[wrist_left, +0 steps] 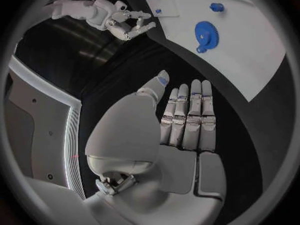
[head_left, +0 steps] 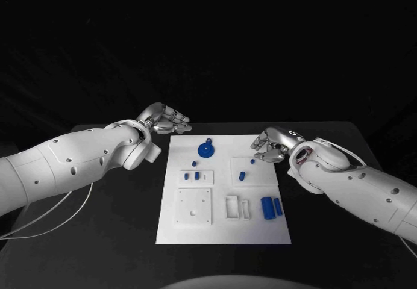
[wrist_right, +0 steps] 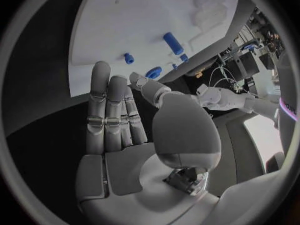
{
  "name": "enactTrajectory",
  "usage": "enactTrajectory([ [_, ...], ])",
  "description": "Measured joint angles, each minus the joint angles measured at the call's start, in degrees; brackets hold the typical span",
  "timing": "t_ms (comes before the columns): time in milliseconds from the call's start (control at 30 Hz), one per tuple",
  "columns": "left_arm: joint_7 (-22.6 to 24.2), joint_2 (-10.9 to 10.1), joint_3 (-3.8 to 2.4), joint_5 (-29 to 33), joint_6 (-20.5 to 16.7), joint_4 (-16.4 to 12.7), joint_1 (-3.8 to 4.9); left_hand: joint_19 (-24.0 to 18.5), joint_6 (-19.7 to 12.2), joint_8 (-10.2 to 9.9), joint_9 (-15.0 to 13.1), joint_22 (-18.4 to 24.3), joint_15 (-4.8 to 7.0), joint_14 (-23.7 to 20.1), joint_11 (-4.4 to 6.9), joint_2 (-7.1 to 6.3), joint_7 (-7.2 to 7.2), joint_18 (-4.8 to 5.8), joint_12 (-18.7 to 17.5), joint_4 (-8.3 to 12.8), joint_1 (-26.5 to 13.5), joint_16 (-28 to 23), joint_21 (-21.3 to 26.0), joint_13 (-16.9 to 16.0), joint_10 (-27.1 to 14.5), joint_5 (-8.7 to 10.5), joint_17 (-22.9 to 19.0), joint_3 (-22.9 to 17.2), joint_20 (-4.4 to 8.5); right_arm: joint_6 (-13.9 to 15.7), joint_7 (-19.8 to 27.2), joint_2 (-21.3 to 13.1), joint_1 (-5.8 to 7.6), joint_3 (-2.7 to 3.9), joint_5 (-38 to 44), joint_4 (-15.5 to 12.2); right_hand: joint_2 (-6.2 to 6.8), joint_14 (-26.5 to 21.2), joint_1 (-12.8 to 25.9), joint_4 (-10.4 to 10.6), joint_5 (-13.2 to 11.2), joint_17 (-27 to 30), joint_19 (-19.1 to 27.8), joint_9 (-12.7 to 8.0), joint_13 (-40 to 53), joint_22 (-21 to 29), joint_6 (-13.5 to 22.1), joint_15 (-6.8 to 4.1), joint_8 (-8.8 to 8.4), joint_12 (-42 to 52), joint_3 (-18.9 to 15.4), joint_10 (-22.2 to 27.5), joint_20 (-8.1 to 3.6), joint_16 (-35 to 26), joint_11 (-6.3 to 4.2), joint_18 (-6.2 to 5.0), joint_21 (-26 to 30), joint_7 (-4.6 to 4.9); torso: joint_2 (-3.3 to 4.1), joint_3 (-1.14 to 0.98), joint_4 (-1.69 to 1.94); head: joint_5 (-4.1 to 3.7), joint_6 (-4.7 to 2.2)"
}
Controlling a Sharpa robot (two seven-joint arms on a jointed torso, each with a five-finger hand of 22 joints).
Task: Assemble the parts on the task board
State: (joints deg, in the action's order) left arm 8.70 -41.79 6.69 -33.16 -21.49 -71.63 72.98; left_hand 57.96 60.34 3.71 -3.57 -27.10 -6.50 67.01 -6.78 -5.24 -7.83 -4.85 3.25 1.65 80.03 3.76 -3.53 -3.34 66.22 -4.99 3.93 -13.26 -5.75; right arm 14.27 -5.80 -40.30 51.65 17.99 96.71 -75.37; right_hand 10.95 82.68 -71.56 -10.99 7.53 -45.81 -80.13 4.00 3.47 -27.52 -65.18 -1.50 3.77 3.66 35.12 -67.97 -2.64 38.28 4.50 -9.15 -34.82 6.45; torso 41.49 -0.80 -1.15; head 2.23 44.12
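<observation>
The left hand [head_left: 167, 120] hovers off the far left corner of the task board [head_left: 261, 232], fingers straight and apart, holding nothing; the right hand [head_left: 271, 146] hangs over the board's far right edge, equally flat and empty in its wrist view. Between them and nearer, the white board lies in the middle of the black desk [head_left: 330, 253]. A blue gear [head_left: 206, 149] lies flat near the far end, closest to the left hand. A small blue peg [head_left: 194, 163] sits just nearer, two short blue pieces [head_left: 197, 176] rest on a raised white block, and another blue piece [head_left: 242, 176] sits on a second block close to the right hand. Two blue cylinders [head_left: 272, 207] lie side by side near the right edge. Judging by the loose parts, assembly has barely begun, and nearly everything remains to be fitted
</observation>
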Motion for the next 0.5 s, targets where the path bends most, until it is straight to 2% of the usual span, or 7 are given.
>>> enactTrajectory([
  [67, 0.3, -0.1, 0.00, 1.0, 0.0, -0.2, 0.00, 0.5, 0.0, 0.0, 0.0, 2.2, -0.17, -0.2, -0.19, 0.00, 0.00, -0.01, 0.0, 0.2, 0.0, 0.0, 0.0, 0.0, -0.2, 0.00, 0.0, 0.2, -0.18, 0.2, -0.9, 0.2, -0.02, -0.20, 1.5, 0.0, 0.26, 0.0, 0.3, 0.5, -0.2, 0.0, 0.0, 0.0, 0.0, -0.2, 0.0, 0.00, 0.00, 0.0, -0.3, 0.1, 0.00, 0.0, 0.04, -0.05, 0.0, 0.00, 0.01, 0.02, 0.03, 0.03, 0.05],
  [133, 0.5, -0.2, 0.00, 1.9, 0.0, -0.3, 0.00, 1.8, 0.0, 0.0, 0.0, 6.4, -0.22, -0.7, -0.30, 0.17, 0.00, -0.01, 0.0, 0.7, 0.2, 0.0, 0.0, 0.0, -0.3, 0.00, 0.0, 0.7, -0.29, 0.2, -1.7, 0.3, -0.02, -0.42, 2.9, 0.0, 0.84, 0.0, 0.4, 1.0, -0.2, 0.0, 0.0, -0.1, 0.0, -0.2, 0.0, 0.00, 0.00, 0.0, -0.9, 0.6, 0.00, 0.0, 0.20, -0.06, 0.0, 0.00, 0.02, 0.06, 0.03, 0.13, 0.08],
  [200, 0.7, -0.2, -0.01, 2.6, 0.0, -0.4, 0.00, 2.3, 0.0, 0.0, 0.0, 8.7, -0.27, -0.9, -0.40, 0.30, 0.00, -0.01, 0.0, 0.8, 0.3, 0.0, 0.0, 0.0, -0.4, 0.00, 0.0, 0.8, -0.32, 0.2, -2.4, 0.5, -0.04, -0.63, 4.0, 0.0, 0.82, 0.0, 0.4, 1.5, -0.2, 0.1, -0.1, -0.1, 0.0, -0.2, 0.1, 0.00, 0.00, 0.0, -1.4, 0.6, 0.14, 0.0, 0.20, -0.07, 0.2, 0.13, 0.02, 0.07, 0.01, 0.16, 0.12],
  [367, 1.0, -0.3, -0.01, 3.8, 0.0, -0.6, 0.00, 2.7, -0.5, 0.0, 0.0, 11.7, -0.27, -0.9, -0.44, 0.30, -0.52, -0.01, 0.0, 0.8, 0.3, 0.0, 0.0, 0.0, -0.8, 0.00, 0.0, 1.4, -0.39, -0.3, -3.4, 0.8, -0.06, -1.19, 5.5, 0.0, 0.82, 0.0, 0.4, 1.9, 0.0, 0.1, -0.4, -0.1, 0.0, -0.3, 0.2, 0.00, 0.00, 0.0, -2.1, 0.6, 0.34, 0.3, 0.20, -0.09, 0.9, 0.20, 0.02, 0.09, 0.00, 0.32, 0.29],
  [433, 1.1, -0.3, -0.01, 4.3, 0.0, -0.6, 0.00, 3.7, -0.8, 0.0, 0.0, 14.6, -0.27, -0.9, -0.60, 0.30, -0.36, -0.01, 0.0, 0.8, 0.3, 0.0, -0.4, 0.0, -1.0, 0.00, 0.0, 1.9, -0.30, -0.7, -3.7, 1.0, -0.07, -1.39, 6.0, 0.0, 0.82, 0.0, 0.4, 1.9, 0.0, 0.1, -0.6, -0.1, 0.0, -0.4, 0.2, 0.00, 0.00, 0.0, -2.1, 0.6, 0.19, 0.4, 0.19, -0.10, 1.0, 0.20, 0.02, 0.07, 0.01, 0.41, 0.35],
  [500, 1.2, -0.3, -0.01, 4.6, 0.1, -0.6, 0.00, 3.8, -0.9, 0.0, 0.0, 15.7, -0.27, -0.9, -0.61, 0.30, -0.50, -0.01, 0.0, 0.8, 0.3, 0.0, -0.4, 0.0, -1.0, 0.00, 0.0, 1.9, -0.29, -1.1, -3.9, 1.1, -0.07, -1.54, 6.3, 0.0, 0.82, 0.0, 0.4, 1.9, 0.7, 0.1, -0.7, -0.1, 0.0, -0.6, 0.2, 0.00, 0.00, 0.0, -2.1, 0.1, 0.17, 0.9, -0.26, -0.10, 1.0, 0.20, 0.02, 0.05, 0.02, 0.48, 0.40],
])
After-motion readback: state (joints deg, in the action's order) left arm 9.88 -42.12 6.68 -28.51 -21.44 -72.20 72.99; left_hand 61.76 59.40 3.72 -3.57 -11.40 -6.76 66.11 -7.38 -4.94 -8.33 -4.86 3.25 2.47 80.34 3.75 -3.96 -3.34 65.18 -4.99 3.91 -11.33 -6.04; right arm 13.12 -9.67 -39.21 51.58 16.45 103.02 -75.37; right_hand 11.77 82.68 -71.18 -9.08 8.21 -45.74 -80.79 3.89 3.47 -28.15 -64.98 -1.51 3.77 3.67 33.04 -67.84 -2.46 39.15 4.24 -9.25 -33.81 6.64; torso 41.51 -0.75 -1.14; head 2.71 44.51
